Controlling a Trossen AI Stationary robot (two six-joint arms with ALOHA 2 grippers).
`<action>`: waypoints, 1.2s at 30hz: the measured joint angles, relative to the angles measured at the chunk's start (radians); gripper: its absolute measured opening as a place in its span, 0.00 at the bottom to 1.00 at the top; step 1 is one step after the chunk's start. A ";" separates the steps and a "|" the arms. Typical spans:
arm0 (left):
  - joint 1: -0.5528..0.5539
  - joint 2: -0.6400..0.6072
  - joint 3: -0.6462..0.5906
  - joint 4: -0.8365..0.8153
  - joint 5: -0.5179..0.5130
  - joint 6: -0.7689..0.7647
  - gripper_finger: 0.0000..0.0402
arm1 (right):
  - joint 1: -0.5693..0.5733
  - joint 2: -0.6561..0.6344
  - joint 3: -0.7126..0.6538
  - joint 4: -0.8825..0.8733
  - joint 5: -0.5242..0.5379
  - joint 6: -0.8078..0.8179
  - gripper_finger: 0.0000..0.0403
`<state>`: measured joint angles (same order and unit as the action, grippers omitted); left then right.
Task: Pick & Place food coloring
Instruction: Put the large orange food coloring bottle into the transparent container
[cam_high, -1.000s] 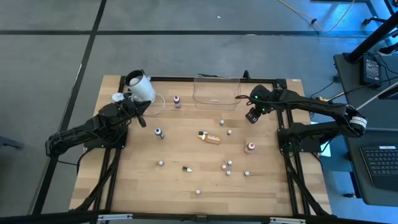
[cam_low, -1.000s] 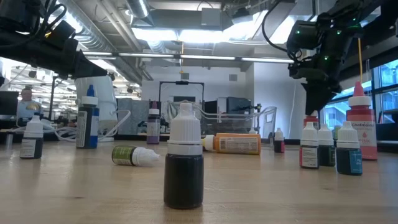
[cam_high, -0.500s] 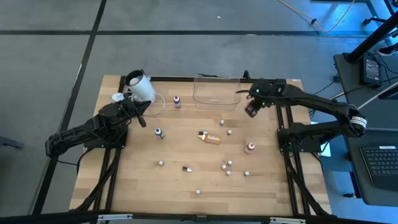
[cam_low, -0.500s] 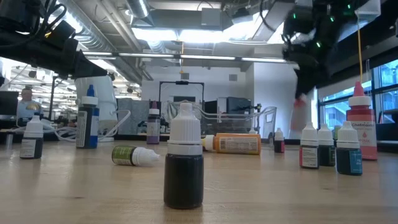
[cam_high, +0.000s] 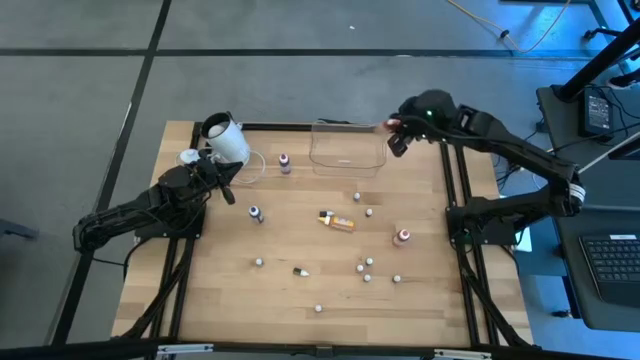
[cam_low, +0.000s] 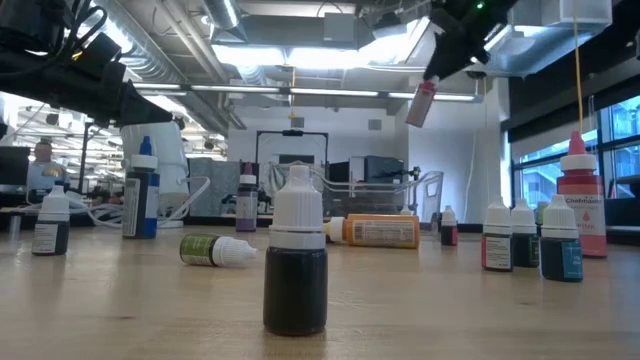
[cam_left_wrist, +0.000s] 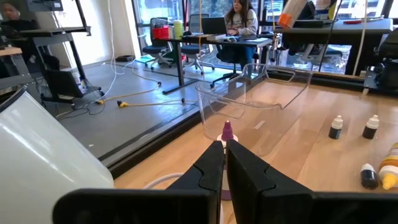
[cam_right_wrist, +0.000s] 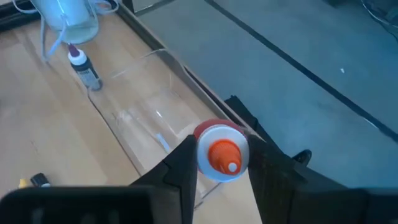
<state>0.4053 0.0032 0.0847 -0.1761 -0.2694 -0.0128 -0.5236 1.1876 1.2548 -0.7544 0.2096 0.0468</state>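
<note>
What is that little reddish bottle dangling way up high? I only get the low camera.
Observer: The right gripper holds it. Its wrist camera shows the bottle pinched between two fingers, orange nozzle facing the lens.
Operator: Where's it over the table?
Observer: From above, it hangs by the right end of the clear tub, at the table's far edge.
Operator: And the other arm?
Observer: The left gripper is shut on nothing, near the white cup.

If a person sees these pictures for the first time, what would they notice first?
Probably the right gripper, raised above the table's far right corner beside the clear tub, gripping a small red bottle. Next, the many tiny bottles scattered over the wooden table, with an orange one lying on its side near the middle.
</note>
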 joint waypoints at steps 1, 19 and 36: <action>0.000 0.000 0.000 0.000 -0.001 0.000 0.04 | 0.000 0.017 0.009 0.000 -0.001 -0.007 0.30; 0.000 0.000 0.000 0.000 -0.002 0.000 0.04 | -0.086 0.440 0.024 0.086 -0.036 -0.107 0.30; 0.000 0.000 0.000 0.000 -0.002 0.000 0.04 | -0.145 0.539 0.025 0.110 -0.034 -0.157 0.31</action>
<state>0.4049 0.0032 0.0845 -0.1761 -0.2718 -0.0124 -0.6682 1.7264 1.2797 -0.6444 0.1753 -0.1101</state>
